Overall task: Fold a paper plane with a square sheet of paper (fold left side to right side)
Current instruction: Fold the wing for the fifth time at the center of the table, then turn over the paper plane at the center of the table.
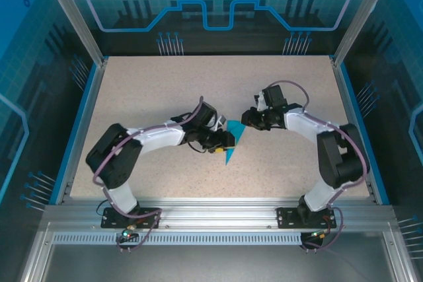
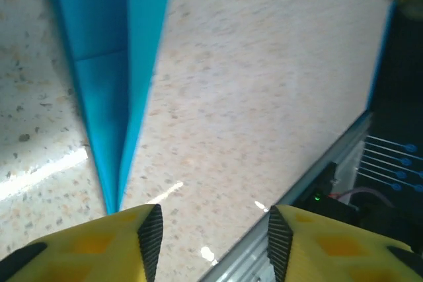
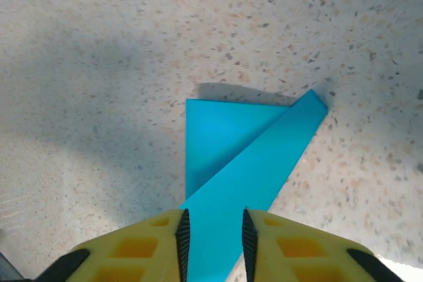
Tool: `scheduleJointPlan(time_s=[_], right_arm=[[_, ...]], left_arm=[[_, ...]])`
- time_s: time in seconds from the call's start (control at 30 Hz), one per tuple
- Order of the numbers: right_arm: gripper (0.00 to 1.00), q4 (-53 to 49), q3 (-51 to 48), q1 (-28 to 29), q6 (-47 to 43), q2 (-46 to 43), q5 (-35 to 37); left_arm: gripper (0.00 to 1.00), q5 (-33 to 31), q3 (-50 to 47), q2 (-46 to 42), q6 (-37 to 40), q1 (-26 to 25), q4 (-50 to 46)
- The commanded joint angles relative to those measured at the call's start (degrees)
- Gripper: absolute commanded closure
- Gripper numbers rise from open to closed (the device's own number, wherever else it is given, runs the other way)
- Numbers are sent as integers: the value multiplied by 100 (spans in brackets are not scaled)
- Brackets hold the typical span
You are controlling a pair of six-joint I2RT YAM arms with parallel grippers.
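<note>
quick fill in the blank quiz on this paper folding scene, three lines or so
1. In the top view the paper plane lies ___ the two arms' wrists.
2. The left gripper has its jaws ___, with nothing in the gap.
3. The fingers of the right gripper are ___ in colour.

Missing words: between; open; yellow.
</note>
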Motion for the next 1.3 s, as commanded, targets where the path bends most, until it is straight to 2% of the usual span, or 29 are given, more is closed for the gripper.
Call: scheduleJointPlan(time_s=[0.0, 0.13, 0.23, 0.47, 0.67, 1.0, 1.13, 1.27], right_arm=[[62, -496, -241, 403, 287, -416, 807], [47, -673, -223, 1034, 626, -468, 1308], [41, -731, -96, 1411, 879, -211, 1614], [41, -1119, 481, 1824, 1087, 628, 2239], [54, -1383, 774, 1930, 1035, 926, 2393], [98, -2003, 1063, 2166, 785, 571, 2704], [100, -2111, 1190, 2322, 616, 306, 2648], [100, -2009, 1260, 2467, 386, -41, 2291]], left_arm=[[44, -412, -128, -625, 403, 251, -415], [33, -1100, -382, -1176, 492, 545, -737], [31, -1392, -531, -1427, 492, 730, -856], [29, -1643, -729, -1683, 518, 820, -986], [29, -1671, -831, -1718, 517, 819, -994], [28, -1906, -781, -1834, 589, 849, -1164], [28, -2096, -740, -2033, 607, 887, -1292], [27, -2449, -719, -2362, 640, 968, -1505]])
